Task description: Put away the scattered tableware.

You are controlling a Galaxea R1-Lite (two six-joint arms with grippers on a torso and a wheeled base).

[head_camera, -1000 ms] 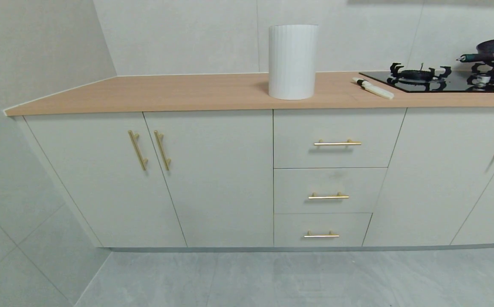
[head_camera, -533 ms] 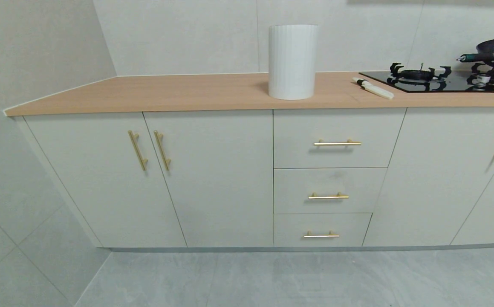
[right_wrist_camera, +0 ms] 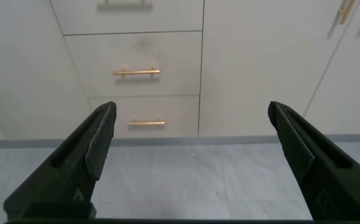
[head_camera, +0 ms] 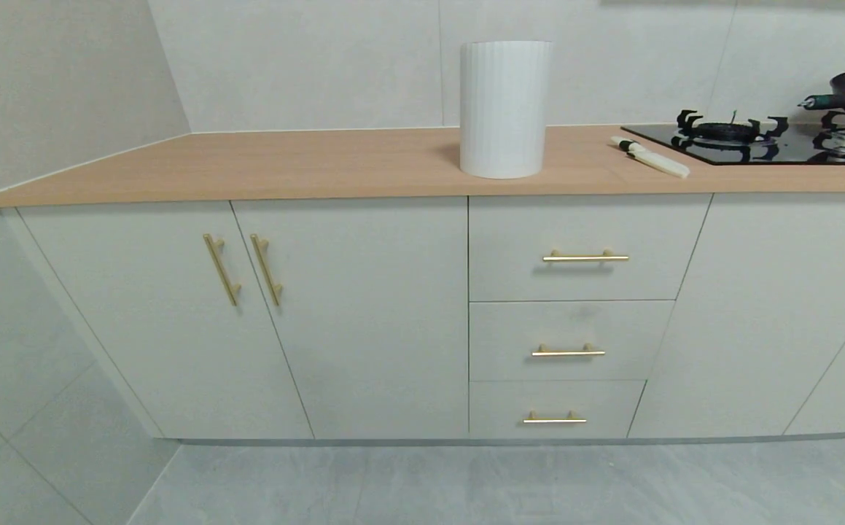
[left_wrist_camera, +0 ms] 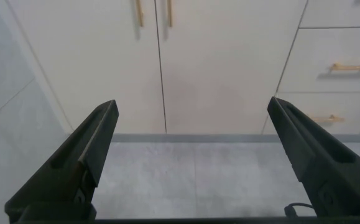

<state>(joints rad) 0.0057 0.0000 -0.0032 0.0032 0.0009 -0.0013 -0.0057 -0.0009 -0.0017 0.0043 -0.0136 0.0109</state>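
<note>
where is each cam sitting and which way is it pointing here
Head view: on the robot's head, looking forward and down at the cabinet front, the countertop, a white cylinder and a knife.
Left wrist view: on the left arm, low, facing the double doors; the open left gripper frames it.
Right wrist view: on the right arm, low, facing the drawers; the open right gripper frames it.
Shared: the bottom drawer handle also shows in the head view.
</note>
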